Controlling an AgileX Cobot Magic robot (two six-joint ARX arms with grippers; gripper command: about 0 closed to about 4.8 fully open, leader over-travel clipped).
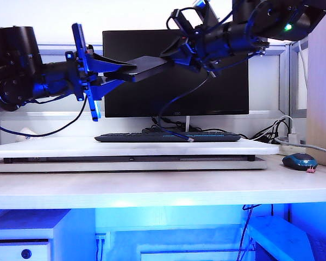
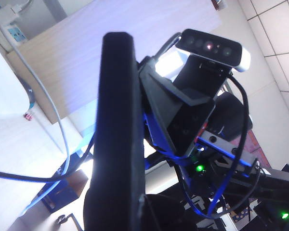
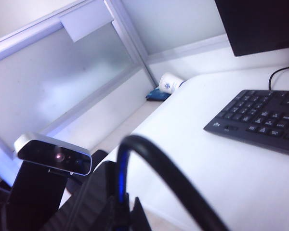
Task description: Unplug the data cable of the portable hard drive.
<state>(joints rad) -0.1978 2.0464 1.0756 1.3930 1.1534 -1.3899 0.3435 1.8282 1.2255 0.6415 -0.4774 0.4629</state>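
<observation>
Above one keyboard (image 1: 168,137), left gripper (image 1: 131,73) clamps one hard drive (image 1: 149,65), right gripper (image 1: 186,57) one data cable (image 1: 176,100).

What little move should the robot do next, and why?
Probably the right gripper should pull straight away from the portable hard drive, along its length, while the left gripper holds steady. The left jaws are shut on the drive in mid-air, the right jaws are shut on the data cable by the drive's end, and the rest of the cable hangs loose.
</observation>
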